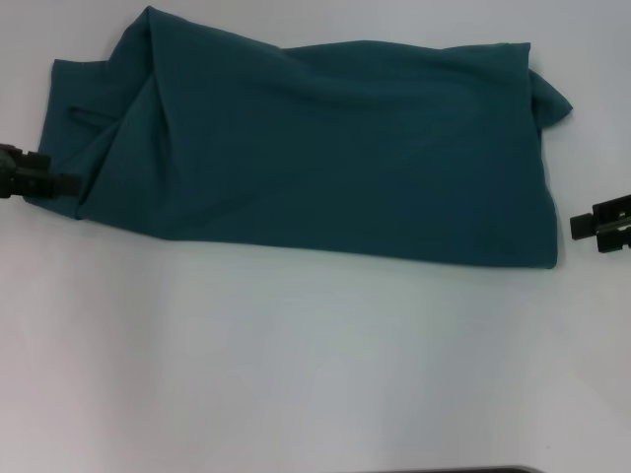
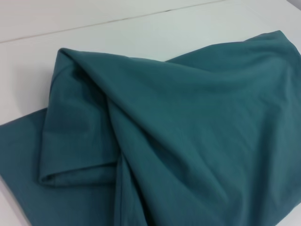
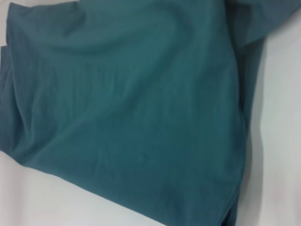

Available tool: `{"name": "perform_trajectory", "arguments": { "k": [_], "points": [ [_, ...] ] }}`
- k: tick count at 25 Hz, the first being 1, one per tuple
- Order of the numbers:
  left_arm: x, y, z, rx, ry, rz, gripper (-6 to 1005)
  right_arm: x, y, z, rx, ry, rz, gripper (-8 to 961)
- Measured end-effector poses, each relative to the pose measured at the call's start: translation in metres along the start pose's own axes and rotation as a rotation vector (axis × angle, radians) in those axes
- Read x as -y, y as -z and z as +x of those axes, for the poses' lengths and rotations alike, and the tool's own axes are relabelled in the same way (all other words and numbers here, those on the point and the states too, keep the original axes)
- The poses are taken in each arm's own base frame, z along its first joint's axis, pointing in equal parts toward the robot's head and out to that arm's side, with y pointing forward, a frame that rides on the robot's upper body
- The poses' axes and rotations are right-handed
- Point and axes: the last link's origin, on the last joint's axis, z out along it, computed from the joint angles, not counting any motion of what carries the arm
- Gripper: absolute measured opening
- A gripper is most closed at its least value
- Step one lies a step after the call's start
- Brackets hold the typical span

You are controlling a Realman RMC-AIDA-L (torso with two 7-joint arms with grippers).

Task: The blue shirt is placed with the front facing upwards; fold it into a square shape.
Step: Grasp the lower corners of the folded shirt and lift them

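**Blue shirt folded into a long band, no writing showing**

Blue shirt [image 1: 325, 158] lies across the far half of the white table [image 1: 296, 365], bunched at its left end. Left gripper [image 1: 61, 183] touches that edge, right gripper [image 1: 584, 226] sits just beside the other; the left is open, but can't tell the right's finger state.

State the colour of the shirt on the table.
Plain dark teal-blue; the blue shirt shows best in the head view.

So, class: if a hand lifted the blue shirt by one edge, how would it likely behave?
The blue shirt would probably droop limply, since soft rumples bunch near the left hand. It looks light, lying thin on the table. Its stacked layers would likely slide apart. The right hand sits clear of it.
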Motion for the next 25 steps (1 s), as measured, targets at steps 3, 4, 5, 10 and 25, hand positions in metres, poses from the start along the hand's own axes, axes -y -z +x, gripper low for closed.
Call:
{"name": "perform_trajectory", "arguments": {
  "k": [3, 4, 5, 10, 25],
  "points": [
    [0.000, -0.001, 0.001, -0.002, -0.003, 0.000, 680, 0.004, -0.007, 0.003, -0.008, -0.010, -0.009, 611],
    [-0.001, -0.001, 0.002, -0.002, -0.003, 0.000, 680, 0.005, -0.009, 0.004, -0.008, -0.011, -0.010, 611],
    [0.000, -0.001, 0.002, -0.002, -0.003, 0.000, 680, 0.006, -0.012, 0.004, -0.008, -0.009, -0.011, 611],
    [0.000, 0.000, 0.001, -0.001, -0.001, 0.003, 678, 0.008, -0.024, 0.004, -0.009, 0.000, -0.018, 610],
    [0.002, 0.000, 0.002, -0.003, -0.001, 0.013, 675, -0.002, -0.032, -0.006, -0.002, 0.031, -0.031, 610]
  ]
}}
